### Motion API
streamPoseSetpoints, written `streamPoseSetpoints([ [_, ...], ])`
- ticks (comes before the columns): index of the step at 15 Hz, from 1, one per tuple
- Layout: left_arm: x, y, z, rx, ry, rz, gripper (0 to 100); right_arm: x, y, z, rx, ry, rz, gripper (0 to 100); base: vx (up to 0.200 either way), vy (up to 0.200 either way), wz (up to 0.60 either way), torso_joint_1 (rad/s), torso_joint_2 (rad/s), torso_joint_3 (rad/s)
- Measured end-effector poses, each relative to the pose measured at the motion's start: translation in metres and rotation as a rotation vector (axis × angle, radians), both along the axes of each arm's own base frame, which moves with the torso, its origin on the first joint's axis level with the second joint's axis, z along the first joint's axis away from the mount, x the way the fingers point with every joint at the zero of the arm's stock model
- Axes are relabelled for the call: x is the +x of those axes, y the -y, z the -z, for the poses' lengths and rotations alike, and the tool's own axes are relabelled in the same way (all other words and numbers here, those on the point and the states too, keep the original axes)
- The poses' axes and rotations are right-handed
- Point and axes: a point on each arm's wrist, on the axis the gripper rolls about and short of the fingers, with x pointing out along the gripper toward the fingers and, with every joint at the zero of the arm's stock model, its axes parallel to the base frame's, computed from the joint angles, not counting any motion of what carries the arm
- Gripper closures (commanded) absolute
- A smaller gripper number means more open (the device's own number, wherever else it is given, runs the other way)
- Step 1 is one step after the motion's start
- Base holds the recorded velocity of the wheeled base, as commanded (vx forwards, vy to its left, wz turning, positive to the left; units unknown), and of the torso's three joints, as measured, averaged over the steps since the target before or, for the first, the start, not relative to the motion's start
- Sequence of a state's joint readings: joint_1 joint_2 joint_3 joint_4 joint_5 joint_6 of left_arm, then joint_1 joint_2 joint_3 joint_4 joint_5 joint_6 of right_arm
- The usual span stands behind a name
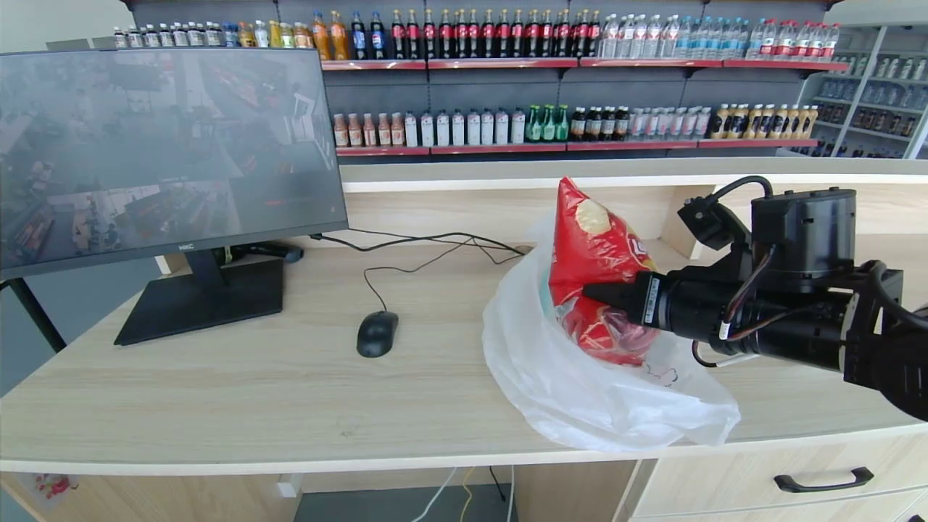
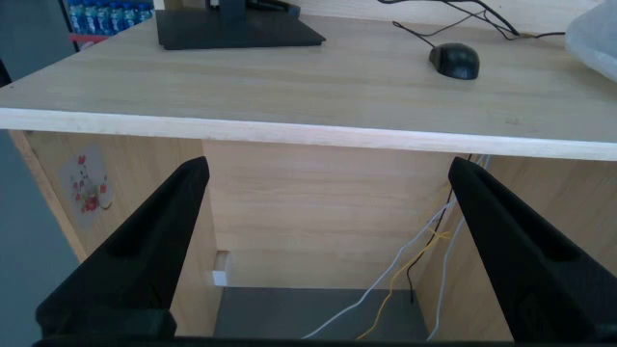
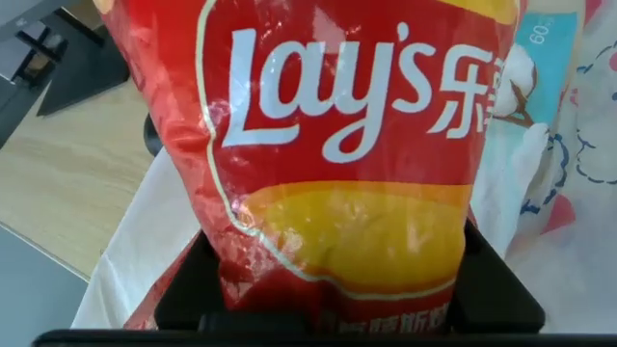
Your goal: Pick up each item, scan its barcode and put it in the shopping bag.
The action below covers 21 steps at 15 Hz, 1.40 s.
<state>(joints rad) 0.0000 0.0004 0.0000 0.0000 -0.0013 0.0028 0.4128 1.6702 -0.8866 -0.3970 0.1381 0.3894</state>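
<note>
Right jaws clamped on crisp packet (image 1: pixel 591 243), lower end inside shopping bag (image 1: pixel 580 406).
Bagging step, likely; next move called for letting go. Left jaws gaped empty in front of worktop (image 1: pixel 217 391).

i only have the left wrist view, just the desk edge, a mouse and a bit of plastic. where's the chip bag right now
observer: The chip bag stands upright with its lower end inside the white shopping bag, on the right side of the desk.
operator: is the right arm holding it
observer: Yes. The right jaws are closed on it, one on each side of its lower half.
operator: anything else in the shopping bag
observer: A light blue pack shows beside the chip bag, inside the plastic. I cannot tell what it is.
</note>
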Motion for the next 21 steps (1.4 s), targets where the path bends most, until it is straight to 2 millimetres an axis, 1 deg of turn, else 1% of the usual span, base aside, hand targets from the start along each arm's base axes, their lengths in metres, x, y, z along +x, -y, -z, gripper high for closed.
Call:
streamPoseSetpoints([
  [1, 0.0, 0.0, 0.0, 0.0, 0.0, 0.0, 0, 0.001, -0.001, 0.002, -0.003, -0.003, 0.002, 100, 0.0, 0.0, 0.0, 0.0, 0.0, 0.0],
  [2, 0.0, 0.0, 0.0, 0.0, 0.0, 0.0, 0, 0.003, -0.001, 0.003, -0.002, -0.001, 0.002, 0, 0.0, 0.0, 0.0, 0.0, 0.0, 0.0],
  [7, 0.0, 0.0, 0.0, 0.0, 0.0, 0.0, 0, 0.005, -0.002, 0.011, -0.011, -0.024, 0.003, 0, 0.0, 0.0, 0.0, 0.0, 0.0, 0.0],
  [9, 0.0, 0.0, 0.0, 0.0, 0.0, 0.0, 0, 0.006, -0.002, 0.011, -0.008, -0.019, 0.005, 0, 0.0, 0.0, 0.0, 0.0, 0.0, 0.0],
  [13, 0.0, 0.0, 0.0, 0.0, 0.0, 0.0, 0, 0.017, -0.002, 0.008, 0.03, 0.077, 0.023, 0, 0.0, 0.0, 0.0, 0.0, 0.0, 0.0],
  [16, 0.0, 0.0, 0.0, 0.0, 0.0, 0.0, 0, 0.017, -0.001, 0.012, 0.027, 0.076, 0.031, 0, 0.0, 0.0, 0.0, 0.0, 0.0, 0.0],
  [21, 0.0, 0.0, 0.0, 0.0, 0.0, 0.0, 0, 0.018, -0.001, 0.004, 0.054, 0.18, 0.055, 0, 0.0, 0.0, 0.0, 0.0, 0.0, 0.0],
])
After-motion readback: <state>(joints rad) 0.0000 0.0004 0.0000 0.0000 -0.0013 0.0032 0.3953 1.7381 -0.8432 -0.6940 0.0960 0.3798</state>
